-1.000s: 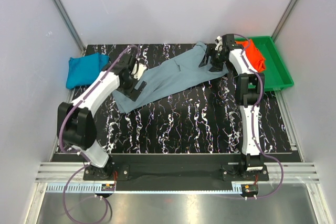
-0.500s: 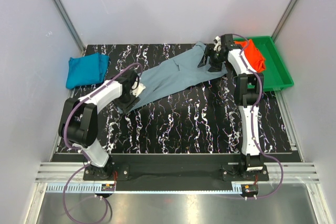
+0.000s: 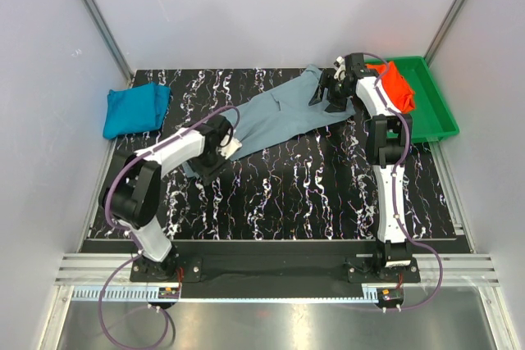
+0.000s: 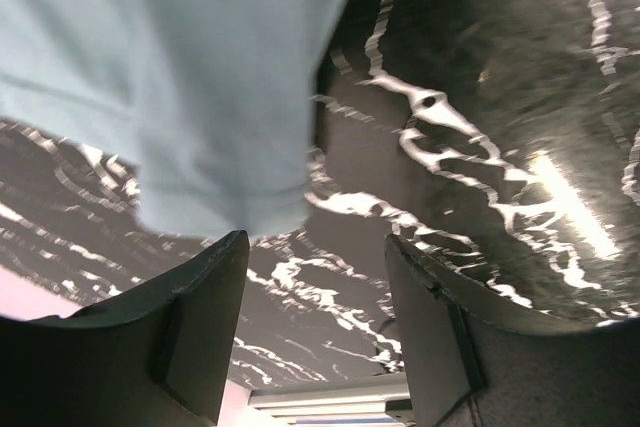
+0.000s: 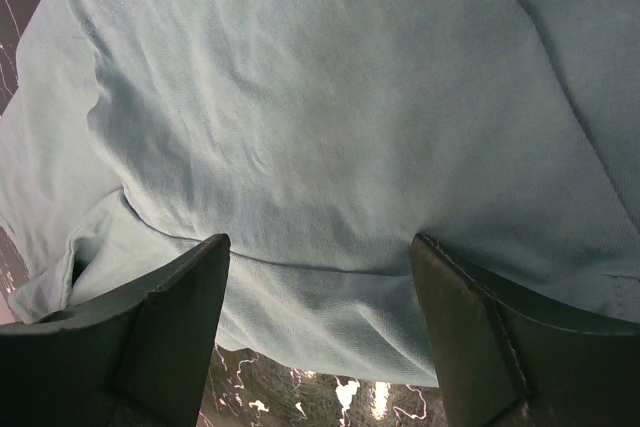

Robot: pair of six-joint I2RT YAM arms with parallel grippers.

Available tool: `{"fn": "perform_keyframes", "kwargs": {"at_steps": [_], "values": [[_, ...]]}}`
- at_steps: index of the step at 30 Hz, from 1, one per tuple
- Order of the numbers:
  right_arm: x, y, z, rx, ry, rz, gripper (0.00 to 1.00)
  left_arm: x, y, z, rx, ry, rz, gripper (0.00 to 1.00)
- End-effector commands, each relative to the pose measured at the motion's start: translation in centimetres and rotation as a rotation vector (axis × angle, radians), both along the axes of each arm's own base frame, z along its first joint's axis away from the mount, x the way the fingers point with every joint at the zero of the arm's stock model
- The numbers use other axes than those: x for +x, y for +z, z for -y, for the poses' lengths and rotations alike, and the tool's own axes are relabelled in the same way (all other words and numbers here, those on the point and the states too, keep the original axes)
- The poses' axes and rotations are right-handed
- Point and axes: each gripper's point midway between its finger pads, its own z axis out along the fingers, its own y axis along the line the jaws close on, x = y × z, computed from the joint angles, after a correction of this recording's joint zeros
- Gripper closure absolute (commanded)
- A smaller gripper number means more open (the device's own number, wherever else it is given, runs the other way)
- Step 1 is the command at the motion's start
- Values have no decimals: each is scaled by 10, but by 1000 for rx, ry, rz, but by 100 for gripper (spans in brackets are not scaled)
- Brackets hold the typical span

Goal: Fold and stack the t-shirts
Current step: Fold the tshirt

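Observation:
The dusty grey-blue t-shirt (image 3: 275, 116) lies spread diagonally across the table's middle. My left gripper (image 3: 216, 153) is at its lower-left end. In the left wrist view the left gripper (image 4: 315, 242) is open and empty, with the shirt's hem (image 4: 200, 77) just beyond its tips. My right gripper (image 3: 328, 96) is open above the shirt's upper-right end. In the right wrist view the shirt's cloth (image 5: 320, 97) fills the space past the right gripper (image 5: 320, 242). The bright teal-blue t-shirt (image 3: 135, 109) lies folded at the far left. The orange-red t-shirt (image 3: 396, 85) lies bunched in the tray.
A green plastic tray (image 3: 433, 112) stands at the far right, beside the right arm. The black marbled table (image 3: 312, 194) is bordered by white walls on the left, the right and the back. A metal rail runs along the near edge.
My left gripper has moved nearer along the grey-blue shirt's lower-left end, which now looks narrower. The right arm has not moved.

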Motion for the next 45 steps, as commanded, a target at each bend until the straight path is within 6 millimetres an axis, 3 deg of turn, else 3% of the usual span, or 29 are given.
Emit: {"fn": "perform_keyframes", "kwargs": {"at_steps": [1,8,9,16,20,22,23,29,32,38,45], "values": [[-4,3,-9,-26,25,6,19,2,-6,7,-18,11,-24,38],[-5,3,-7,-30,24,6,18,6,-14,8,-8,17,-35,47],[-4,3,-7,-30,24,7,19,7,-14,9,-10,19,-34,54],[-4,1,-8,-29,21,3,18,13,-11,8,-8,30,-15,78],[-4,0,-8,-27,21,-1,18,17,-11,7,-3,37,-13,78],[-4,1,-9,-25,23,2,18,20,-11,5,13,36,-6,67],[-5,-1,-8,-26,22,-3,18,22,-13,4,20,34,-2,56],[-4,-1,-8,-25,22,0,18,23,-20,-1,50,26,2,48],[-4,0,-8,-25,22,0,18,23,-24,-3,56,28,3,51],[-4,0,-8,-28,20,1,18,25,-22,-4,49,37,17,72],[-4,0,-8,-27,21,2,18,29,-21,-6,43,59,22,78]]}}
